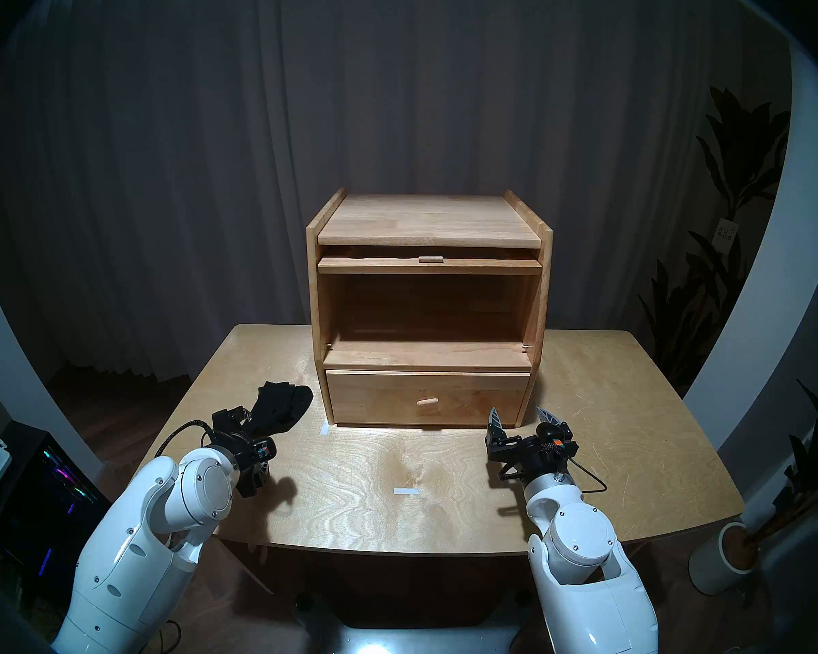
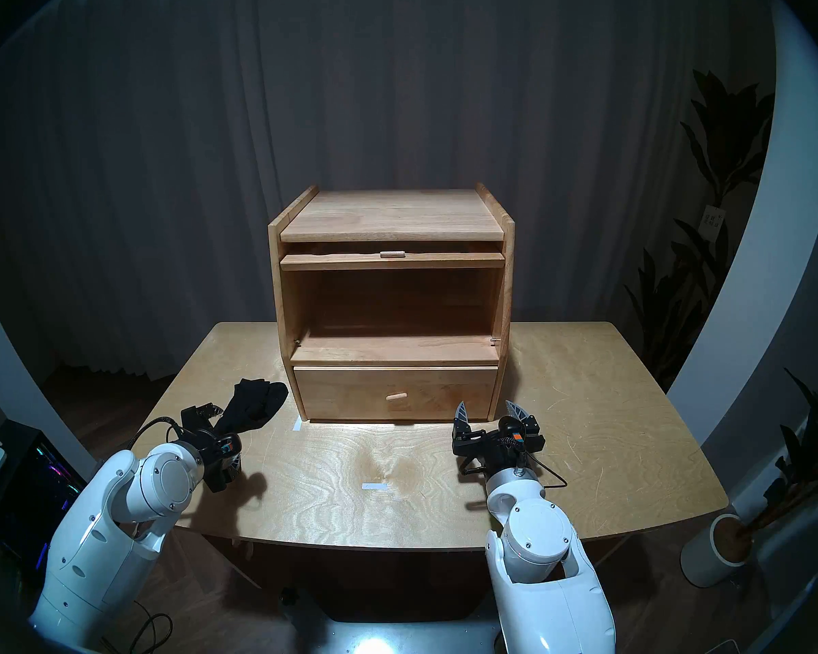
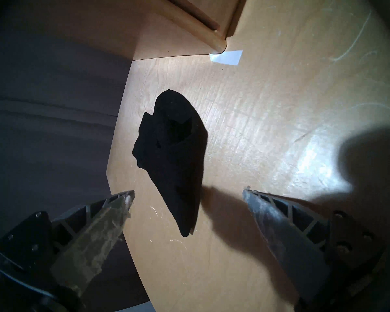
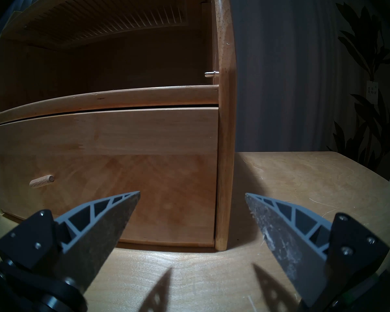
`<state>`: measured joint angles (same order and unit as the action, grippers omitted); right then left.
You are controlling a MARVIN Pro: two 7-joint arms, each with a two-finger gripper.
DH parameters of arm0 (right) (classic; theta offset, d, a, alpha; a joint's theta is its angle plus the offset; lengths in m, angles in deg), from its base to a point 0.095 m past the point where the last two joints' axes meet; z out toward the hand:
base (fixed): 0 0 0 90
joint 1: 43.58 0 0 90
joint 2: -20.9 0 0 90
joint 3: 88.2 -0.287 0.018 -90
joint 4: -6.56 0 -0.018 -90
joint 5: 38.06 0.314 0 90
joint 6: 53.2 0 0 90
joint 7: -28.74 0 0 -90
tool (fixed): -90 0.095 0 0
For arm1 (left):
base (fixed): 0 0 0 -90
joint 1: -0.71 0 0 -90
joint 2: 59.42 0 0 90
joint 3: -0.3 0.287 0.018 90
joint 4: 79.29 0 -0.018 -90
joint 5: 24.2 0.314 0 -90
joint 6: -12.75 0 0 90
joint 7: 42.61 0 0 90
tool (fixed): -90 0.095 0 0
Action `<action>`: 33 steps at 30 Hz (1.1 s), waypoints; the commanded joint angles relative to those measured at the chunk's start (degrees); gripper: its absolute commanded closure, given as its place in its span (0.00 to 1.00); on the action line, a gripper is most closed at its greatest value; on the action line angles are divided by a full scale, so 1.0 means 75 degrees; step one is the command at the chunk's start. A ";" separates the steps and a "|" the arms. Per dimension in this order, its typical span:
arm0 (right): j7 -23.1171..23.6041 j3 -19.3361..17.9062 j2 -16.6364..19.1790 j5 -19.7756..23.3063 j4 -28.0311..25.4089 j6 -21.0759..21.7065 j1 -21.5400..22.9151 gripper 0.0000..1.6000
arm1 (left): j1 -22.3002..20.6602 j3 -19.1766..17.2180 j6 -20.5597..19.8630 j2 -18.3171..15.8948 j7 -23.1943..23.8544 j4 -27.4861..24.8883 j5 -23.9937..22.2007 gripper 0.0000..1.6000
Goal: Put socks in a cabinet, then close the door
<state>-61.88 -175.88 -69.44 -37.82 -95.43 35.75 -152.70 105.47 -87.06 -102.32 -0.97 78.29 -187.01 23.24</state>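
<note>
The black socks [image 1: 282, 405] lie in a limp bundle on the table, left of the cabinet [image 1: 546, 308]; they also show in the left wrist view [image 3: 173, 156]. My left gripper [image 3: 189, 191] is open and empty, hovering over the socks' near end with one finger on each side. The cabinet's upper compartment is open and empty. The door [image 1: 374, 265] is lifted and slid in under the top, with its knob [image 1: 430, 260] facing out. The drawer [image 1: 374, 393] is shut. My right gripper [image 1: 518, 412] is open and empty, just in front of the cabinet's lower right corner [image 4: 222, 237].
Two white tape marks [image 1: 406, 491] [image 1: 324, 427] are on the wooden table [image 1: 610, 403]. The socks lie close to the table's left edge. A computer case [image 1: 43, 488] stands on the floor at the left, and a white pot [image 1: 728, 558] and plants at the right.
</note>
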 commanded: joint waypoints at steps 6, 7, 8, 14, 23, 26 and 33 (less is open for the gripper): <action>-0.0010 -0.0011 -0.0005 0.0003 -0.0213 -0.0042 0.0016 0.00 | -0.1233 0.0235 0.0133 0.0024 -0.0130 0.0826 0.0421 0.00; -0.0010 -0.0011 -0.0005 0.0003 -0.0214 -0.0042 0.0015 0.00 | -0.1375 0.0301 0.0141 0.0031 -0.0134 0.0969 0.0462 0.00; -0.0010 -0.0011 -0.0005 0.0003 -0.0215 -0.0041 0.0015 0.00 | -0.1420 0.0306 0.0166 0.0052 -0.0145 0.1028 0.0475 0.00; -0.0011 -0.0011 -0.0006 0.0003 -0.0229 -0.0035 0.0007 0.00 | -0.1958 0.0555 0.0235 0.0223 0.0003 0.1550 0.0399 0.00; -0.0011 -0.0011 -0.0006 0.0003 -0.0240 -0.0029 0.0001 0.00 | -0.2036 0.0291 0.0655 0.0415 0.0587 0.1748 -0.0534 1.00; -0.0011 -0.0011 -0.0006 0.0003 -0.0240 -0.0029 0.0000 0.00 | -0.1975 0.0127 0.0689 0.0458 0.0723 0.1729 -0.0840 1.00; -0.0010 -0.0011 -0.0006 0.0003 -0.0226 -0.0035 0.0008 0.00 | -0.1424 -0.0682 0.0891 0.1151 -0.0208 0.1316 -0.1130 1.00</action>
<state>-61.88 -175.88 -69.44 -37.83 -95.72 35.76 -152.80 92.32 -86.63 -97.40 3.08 82.74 -173.33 16.36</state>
